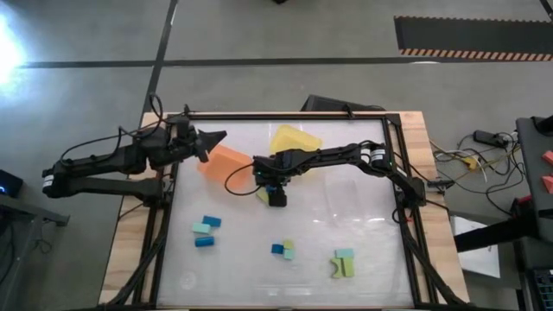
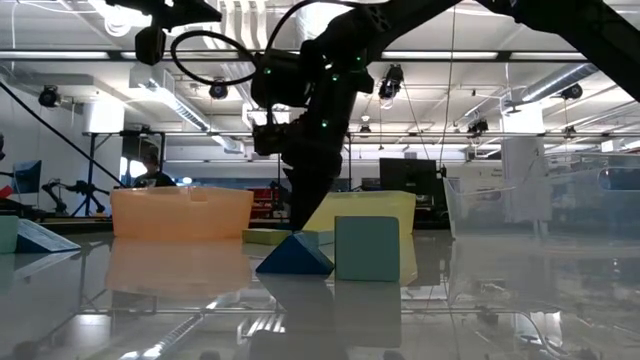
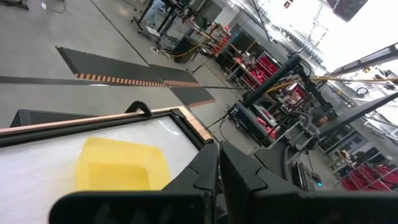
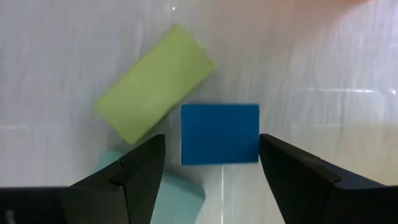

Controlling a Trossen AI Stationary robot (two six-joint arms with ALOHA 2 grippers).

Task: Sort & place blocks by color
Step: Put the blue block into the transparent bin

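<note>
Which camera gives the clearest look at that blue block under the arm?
The right wrist view: the blue block sits centred between open fingers. The low view shows it as a wedge; the high view hides it; the left wrist view misses it.

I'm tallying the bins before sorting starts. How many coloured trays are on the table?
2: the orange tray at the table's far left, beside the left gripper, and the yellow tray further right at the far edge. A clear one may go unseen.

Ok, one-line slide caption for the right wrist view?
Right gripper open above a blue block, beside a yellow-green bar and a teal block.
</note>
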